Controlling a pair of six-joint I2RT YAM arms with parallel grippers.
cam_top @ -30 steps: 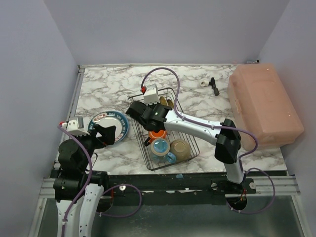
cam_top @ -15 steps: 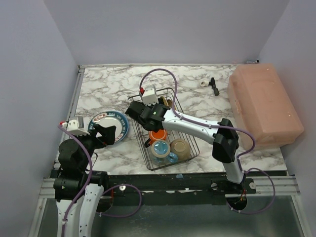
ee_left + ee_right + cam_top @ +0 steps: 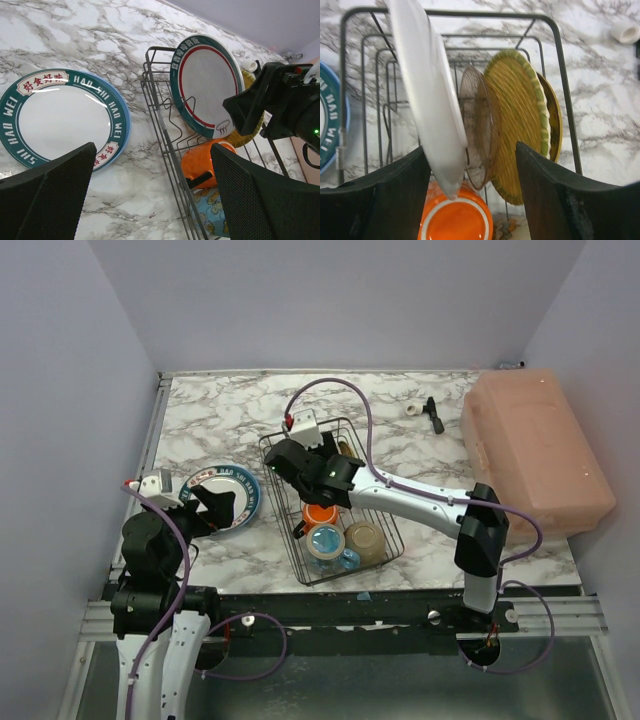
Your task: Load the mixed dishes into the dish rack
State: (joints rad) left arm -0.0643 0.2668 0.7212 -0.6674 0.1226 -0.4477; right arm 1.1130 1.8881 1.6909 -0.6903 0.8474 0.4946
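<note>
The black wire dish rack (image 3: 372,472) sits mid-table. A green-rimmed white plate (image 3: 205,85) stands upright in it, seen edge-on (image 3: 427,100) between my right gripper's (image 3: 470,160) spread fingers. That right gripper (image 3: 290,456) is open above the rack's far-left corner. Behind the plate stand a clear brownish plate (image 3: 480,130), a woven yellow-green plate (image 3: 517,125) and a yellow dark-rimmed plate (image 3: 553,120). An orange mug (image 3: 320,512), a blue mug (image 3: 325,540) and a tan bowl (image 3: 365,540) lie in the rack's near part. A blue-rimmed plate (image 3: 222,490) lies flat on the table, left of the rack. My left gripper (image 3: 154,150) hovers open, empty, near it.
A large pink box (image 3: 535,450) fills the right side of the table. A small black tool (image 3: 433,415) and a small white ring (image 3: 413,408) lie at the back right. Purple walls enclose the table on three sides.
My right gripper has opened and let go of the green-rimmed plate, which now stands in the rack. The right elbow shifted slightly right. The left arm barely moved.
</note>
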